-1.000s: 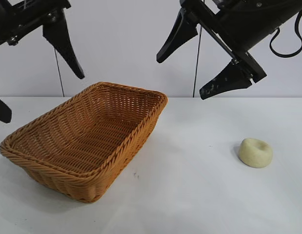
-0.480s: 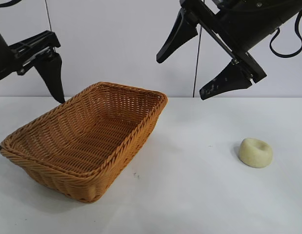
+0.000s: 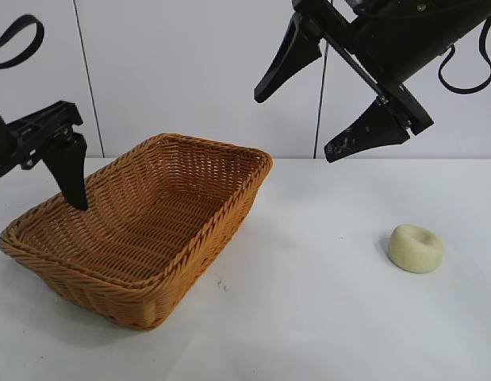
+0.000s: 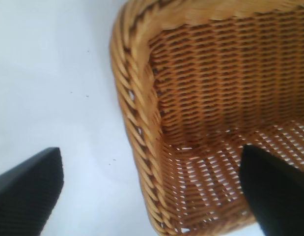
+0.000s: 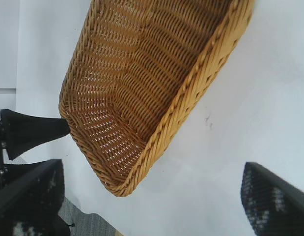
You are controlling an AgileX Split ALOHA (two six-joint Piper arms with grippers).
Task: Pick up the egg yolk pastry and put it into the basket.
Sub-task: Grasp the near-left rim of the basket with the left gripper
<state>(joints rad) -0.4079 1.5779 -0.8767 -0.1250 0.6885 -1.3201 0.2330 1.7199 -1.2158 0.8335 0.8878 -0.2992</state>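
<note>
The egg yolk pastry [image 3: 416, 248], a small pale cream puck with a dimple, lies on the white table at the right, out of both wrist views. The orange-brown wicker basket [image 3: 150, 222] stands at the left. My left gripper [image 4: 149, 152] is open and empty, low at the basket's left end, straddling its braided rim [image 4: 137, 113]; one finger [image 3: 69, 171] hangs over the basket's inside. My right gripper [image 3: 293, 128] is open and empty, high above the table between basket and pastry. The right wrist view shows it [image 5: 152, 167] above the basket [image 5: 142, 73].
The white table [image 3: 308, 317] runs from the basket to the pastry. A white panelled wall [image 3: 189, 71] stands behind. The table's edge and grey floor [image 5: 88, 226] show in the right wrist view.
My left gripper has come down from high at the back left to the basket's left rim. The right arm, basket and pastry have not moved.
</note>
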